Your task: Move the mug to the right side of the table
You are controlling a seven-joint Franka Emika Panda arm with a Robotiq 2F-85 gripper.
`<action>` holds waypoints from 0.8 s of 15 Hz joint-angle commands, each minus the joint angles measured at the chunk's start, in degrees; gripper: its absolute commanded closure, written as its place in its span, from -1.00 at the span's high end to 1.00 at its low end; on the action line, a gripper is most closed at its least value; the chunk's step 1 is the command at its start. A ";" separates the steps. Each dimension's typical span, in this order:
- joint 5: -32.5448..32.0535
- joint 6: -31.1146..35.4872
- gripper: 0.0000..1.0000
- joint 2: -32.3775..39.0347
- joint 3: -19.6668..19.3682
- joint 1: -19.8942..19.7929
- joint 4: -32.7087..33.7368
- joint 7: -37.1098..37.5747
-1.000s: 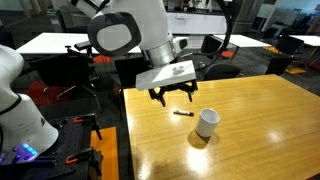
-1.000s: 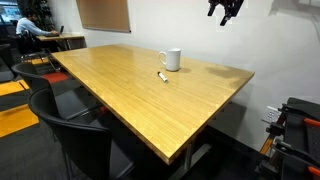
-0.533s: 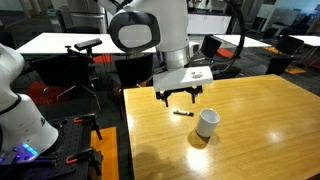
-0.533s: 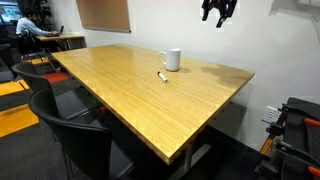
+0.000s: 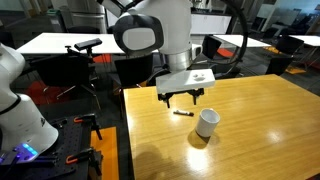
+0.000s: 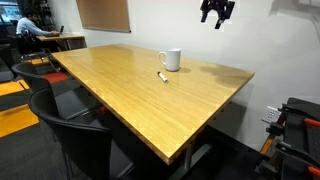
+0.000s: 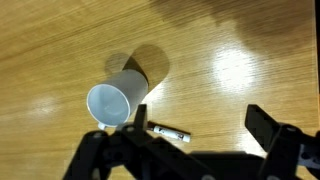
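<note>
The white mug (image 5: 207,122) stands upright on the tan wood-grain table (image 5: 260,135), with a small black-capped white marker (image 5: 182,113) lying beside it. Both exterior views show the mug (image 6: 171,60) and marker (image 6: 162,76) away from the table's (image 6: 130,105) far end. My gripper (image 5: 180,97) hangs open and empty well above the table, over the marker and to one side of the mug; it is also near the top of an exterior view (image 6: 217,12). The wrist view looks down on the mug (image 7: 115,98) and marker, with only the marker (image 7: 168,132) between my open gripper's (image 7: 200,125) fingers.
A white robot body (image 5: 20,100) and a tripod (image 5: 85,48) stand beside the table. White-topped tables (image 5: 50,42) with dark chairs stand behind. Black chairs (image 6: 75,135) sit at the table's near side. A person sits at a far desk (image 6: 30,28).
The arm has moved only slightly, keeping the open gripper above the marker. The mug and marker have not moved.
</note>
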 commanded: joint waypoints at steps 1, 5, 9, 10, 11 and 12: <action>4.91 -0.51 1.00 1.63 2.34 -1.69 1.85 -4.38; 6.22 -2.07 1.00 3.89 3.37 -2.43 4.18 -6.47; 6.13 -6.56 1.00 6.79 4.11 -3.85 8.18 -7.83; 5.78 -7.99 1.00 7.48 4.30 -4.22 9.30 -7.66; 6.00 -9.62 1.00 8.10 4.56 -4.67 10.39 -8.58; 5.84 -11.32 1.00 8.71 4.76 -5.07 11.54 -8.97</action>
